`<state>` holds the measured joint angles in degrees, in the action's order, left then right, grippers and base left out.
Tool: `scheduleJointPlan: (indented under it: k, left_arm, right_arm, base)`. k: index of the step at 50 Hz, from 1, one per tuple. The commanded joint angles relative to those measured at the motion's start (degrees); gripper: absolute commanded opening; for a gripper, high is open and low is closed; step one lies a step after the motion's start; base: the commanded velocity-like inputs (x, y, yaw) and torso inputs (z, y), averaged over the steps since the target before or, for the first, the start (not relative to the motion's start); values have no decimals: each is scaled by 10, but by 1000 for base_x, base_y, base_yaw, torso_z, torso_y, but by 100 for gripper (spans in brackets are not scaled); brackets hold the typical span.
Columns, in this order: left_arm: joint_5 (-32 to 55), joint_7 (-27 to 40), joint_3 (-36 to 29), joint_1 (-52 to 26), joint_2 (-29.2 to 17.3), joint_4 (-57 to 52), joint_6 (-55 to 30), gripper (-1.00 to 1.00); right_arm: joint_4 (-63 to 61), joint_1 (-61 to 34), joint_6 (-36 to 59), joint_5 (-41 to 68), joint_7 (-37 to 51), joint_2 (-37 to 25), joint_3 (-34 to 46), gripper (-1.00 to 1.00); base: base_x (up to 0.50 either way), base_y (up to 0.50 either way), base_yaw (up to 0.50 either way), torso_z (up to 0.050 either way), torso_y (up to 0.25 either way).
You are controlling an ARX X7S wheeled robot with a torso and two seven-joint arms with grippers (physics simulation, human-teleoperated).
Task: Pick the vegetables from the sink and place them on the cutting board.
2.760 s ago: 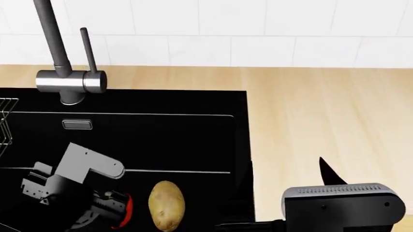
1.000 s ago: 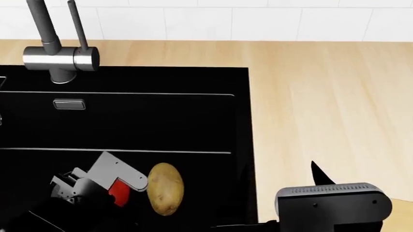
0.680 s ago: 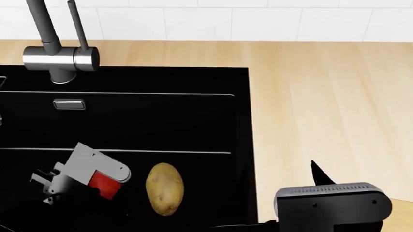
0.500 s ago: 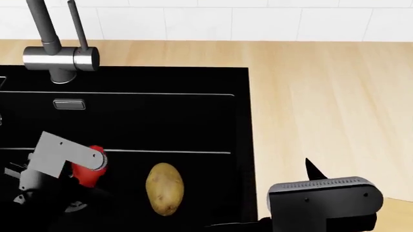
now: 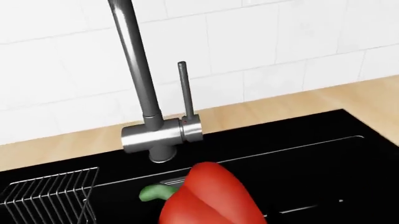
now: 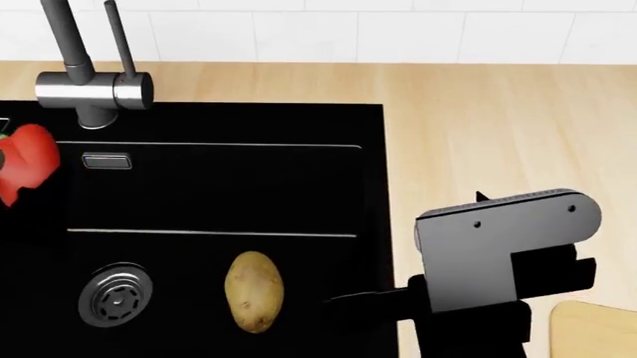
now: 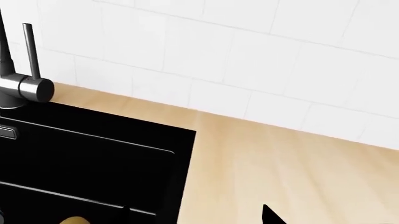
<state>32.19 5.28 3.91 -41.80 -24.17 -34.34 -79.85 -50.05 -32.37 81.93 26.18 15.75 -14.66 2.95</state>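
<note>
- The red bell pepper [image 6: 27, 162] is up off the sink [image 6: 249, 186] floor at the head view's far left edge, level with the overflow plate [image 6: 106, 160].
- In the left wrist view the pepper [image 5: 209, 196] fills the near foreground, its green stem [image 5: 156, 192] pointing sideways; the left pincer itself is out of sight, so its grip cannot be told.
- The potato [image 6: 253, 290] lies on the basin floor, just beside the round drain [image 6: 115, 294].
- The right pincer [image 6: 368, 302] hangs over the sink's right rim near the potato, apart from it; whether it is open or closed is unclear.
- A corner of the cutting board [image 6: 595, 330] shows on the counter [image 6: 497, 127], past the right arm.
- The faucet [image 6: 85, 74] stands behind the basin.
</note>
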Motion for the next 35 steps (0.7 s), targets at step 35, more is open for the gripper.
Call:
scheduleJointPlan:
  k: [35]
  left_arm:
    - [106, 26, 128, -23, -37, -60, -75, -100]
  right_arm:
    - [667, -348, -96, 55, -113, 117, 289, 100]
  base:
    - [0, 0, 0, 0, 0]
